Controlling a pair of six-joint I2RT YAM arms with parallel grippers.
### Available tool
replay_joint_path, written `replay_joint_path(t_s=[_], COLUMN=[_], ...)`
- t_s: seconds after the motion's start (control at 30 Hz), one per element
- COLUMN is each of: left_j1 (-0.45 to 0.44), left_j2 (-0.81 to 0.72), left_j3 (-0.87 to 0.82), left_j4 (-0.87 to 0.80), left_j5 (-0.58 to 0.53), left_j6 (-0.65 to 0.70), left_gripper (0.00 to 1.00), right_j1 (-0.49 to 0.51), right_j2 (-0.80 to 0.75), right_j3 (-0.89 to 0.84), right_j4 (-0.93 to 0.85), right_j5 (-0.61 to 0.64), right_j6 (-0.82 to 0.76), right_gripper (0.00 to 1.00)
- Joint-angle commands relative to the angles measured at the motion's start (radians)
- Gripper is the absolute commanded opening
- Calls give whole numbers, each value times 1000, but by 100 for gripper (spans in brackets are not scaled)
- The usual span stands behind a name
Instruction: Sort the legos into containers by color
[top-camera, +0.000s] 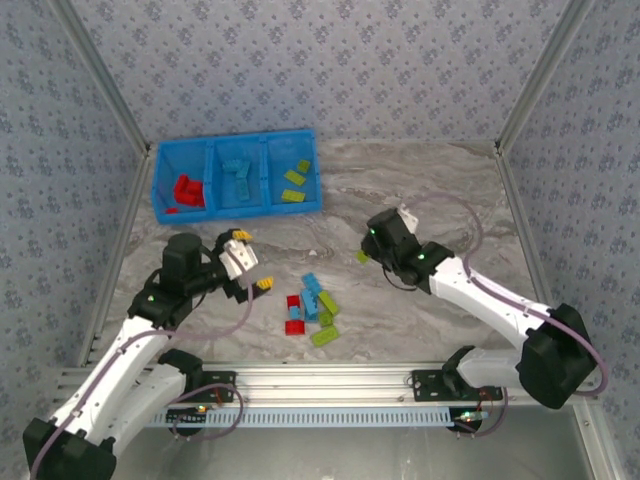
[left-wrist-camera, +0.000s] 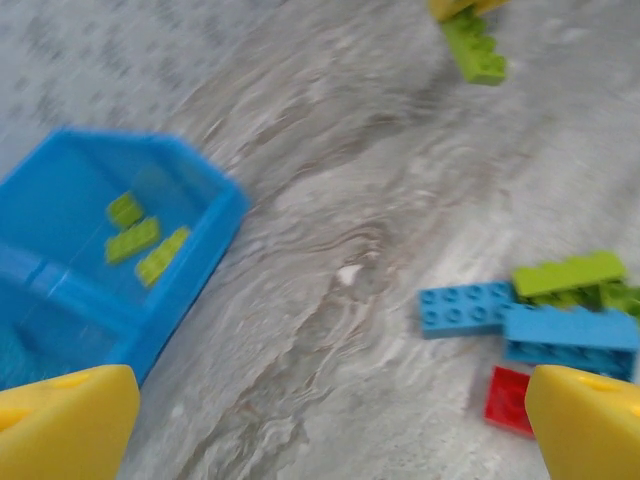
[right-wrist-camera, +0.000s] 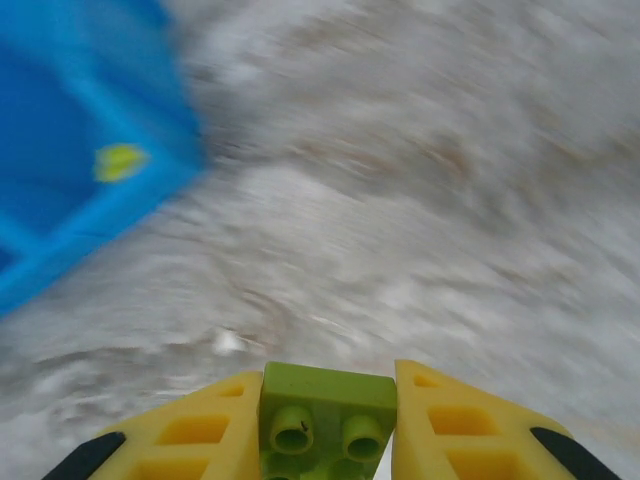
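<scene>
Here, the lime green brick (right-wrist-camera: 325, 410) sits pinched between the yellow fingers (right-wrist-camera: 200, 430) of the right gripper (right-wrist-camera: 328, 440), studs toward the wrist camera, over the marbled table (top-camera: 440, 190). We see the loose legos (top-camera: 310, 308), red, light blue and lime green, clustered between the two arms. The blue bin (top-camera: 160, 185) lies far left, with red bricks (top-camera: 187, 190) in its left compartment, light blue bricks (top-camera: 238, 180) in the middle and lime green bricks (top-camera: 296, 180) on the right. The left gripper (top-camera: 253, 261) hangs left of the cluster, jaws spread wide, holding nothing.
</scene>
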Motion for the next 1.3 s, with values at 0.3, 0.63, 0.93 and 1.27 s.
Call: replay_joint_path(t_s=[0.3,0.63,0.93,1.27], left_j1=[118,116,103,99], left_j2=[78,67,75,110], left_j3=[139,114,112,121], left_j4=[30,57,54,37], left_j5=[-198,-266,-290,-371], left_j6=[-357,-338,-329,-336], left_gripper=[99,99,99,99], right_j1=[58,-8,-29,-20], right_j2=[476,886,937,602], right_j3=[407,887,1050,852], right_j4=[535,283,120,32], right_j5=[20,68,50,41], right_j6=[-1036,-1127,-1145,-1059], right_gripper=[32,33,55,57])
